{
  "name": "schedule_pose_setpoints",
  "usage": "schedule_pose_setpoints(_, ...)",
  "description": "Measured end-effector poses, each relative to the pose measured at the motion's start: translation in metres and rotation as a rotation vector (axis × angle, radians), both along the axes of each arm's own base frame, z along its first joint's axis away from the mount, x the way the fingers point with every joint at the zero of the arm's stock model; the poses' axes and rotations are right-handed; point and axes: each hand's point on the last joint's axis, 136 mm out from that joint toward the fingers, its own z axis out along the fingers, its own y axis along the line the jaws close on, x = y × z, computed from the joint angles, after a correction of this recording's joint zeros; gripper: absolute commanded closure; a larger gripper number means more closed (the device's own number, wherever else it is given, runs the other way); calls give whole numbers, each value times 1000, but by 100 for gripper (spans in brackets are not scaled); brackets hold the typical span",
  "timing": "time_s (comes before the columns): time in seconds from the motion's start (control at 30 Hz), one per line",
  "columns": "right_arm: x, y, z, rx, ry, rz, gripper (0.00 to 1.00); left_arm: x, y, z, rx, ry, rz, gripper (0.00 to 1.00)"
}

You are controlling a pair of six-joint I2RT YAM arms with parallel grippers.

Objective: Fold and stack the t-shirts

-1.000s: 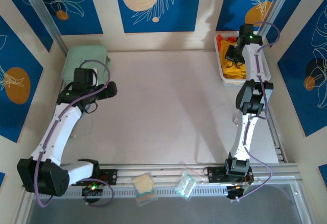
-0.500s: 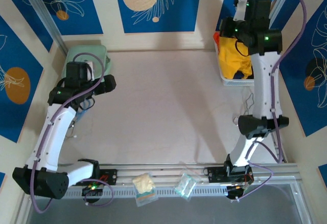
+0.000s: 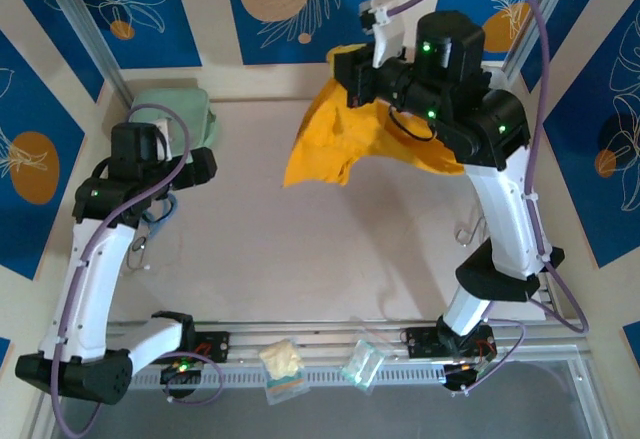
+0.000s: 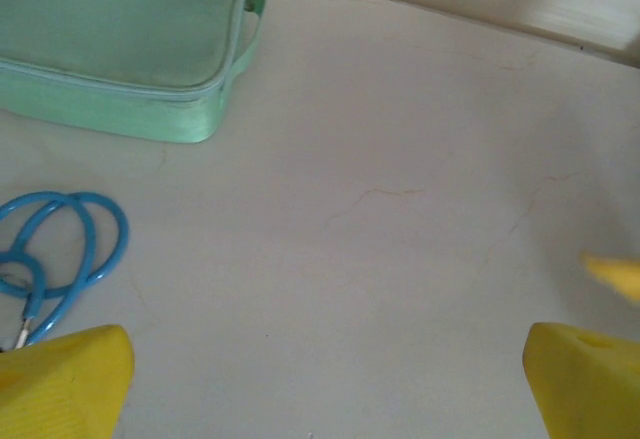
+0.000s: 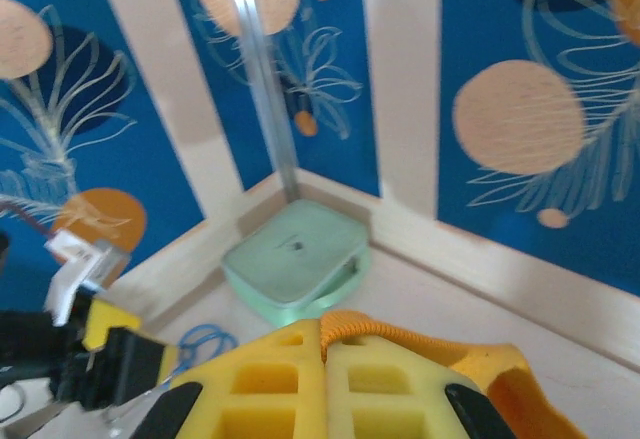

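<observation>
A golden-yellow t-shirt hangs in the air over the far middle of the table. My right gripper holds its top, raised high on the arm. In the right wrist view the right gripper is shut, pads pressed together on the shirt's ribbed collar. More yellow cloth trails off to the right. My left gripper hovers at the left, next to the mint case, well apart from the shirt. Its fingertips stand wide open around bare table, the left gripper empty. A blurred yellow shirt edge shows at the right.
A pale mint-green zipped case lies in the far left corner. A blue looped cord lies near it. Two small clear packets sit on the near rail.
The right arm rose from the far right bin and swung left, pulling the yellow t-shirt up and out over the table. The left arm drew back slightly to the left, still open.
</observation>
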Motion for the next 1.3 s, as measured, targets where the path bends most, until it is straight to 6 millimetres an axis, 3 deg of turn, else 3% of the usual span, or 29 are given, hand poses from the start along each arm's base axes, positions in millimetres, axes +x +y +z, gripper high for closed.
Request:
schedule_pose_setpoints(0.13, -20, 45, -11, 4, 30, 112, 100, -9, 13, 10, 55, -8, 37, 0)
schedule_pose_setpoints(0.23, -36, 90, -22, -7, 42, 206, 100, -17, 24, 16, 100, -6, 80, 0)
schedule_pose_setpoints(0.4, -58, 161, -44, -24, 53, 326, 100, -34, 59, 26, 235, 18, 214, 1)
schedule_pose_setpoints(0.5, -69, 185, -57, -38, 62, 367, 100, -44, 75, 36, 300, 19, 281, 0)
schedule_pose_setpoints(0.63, -78, 189, -53, -32, 48, 368, 100, -54, 87, 44, 342, 11, 327, 0)
schedule_pose_setpoints(0.73, -73, 174, -48, -41, 28, 301, 100, -57, 89, 44, 353, 20, 333, 0)
schedule_pose_setpoints(0.83, -58, 143, -54, -72, 34, 189, 100, -53, 87, 40, 359, 36, 321, 0)
schedule_pose_setpoints(0.93, -30, 95, -82, -110, 98, 33, 100, -45, 80, 28, 351, 78, 282, 0)
schedule_pose_setpoints(1.03, 6, 38, -139, -146, 214, -152, 100, -36, 70, 9, 331, 133, 235, 0)
schedule_pose_setpoints(1.13, 32, -24, -227, -211, 378, -353, 100, -30, 59, -10, 311, 182, 187, 0)
schedule_pose_setpoints(1.2, 39, -67, -291, -265, 500, -483, 100, -28, 52, -19, 299, 203, 157, 0)
schedule_pose_setpoints(1.3, 32, -123, -371, -329, 658, -638, 100, -29, 41, -35, 282, 235, 117, 0)
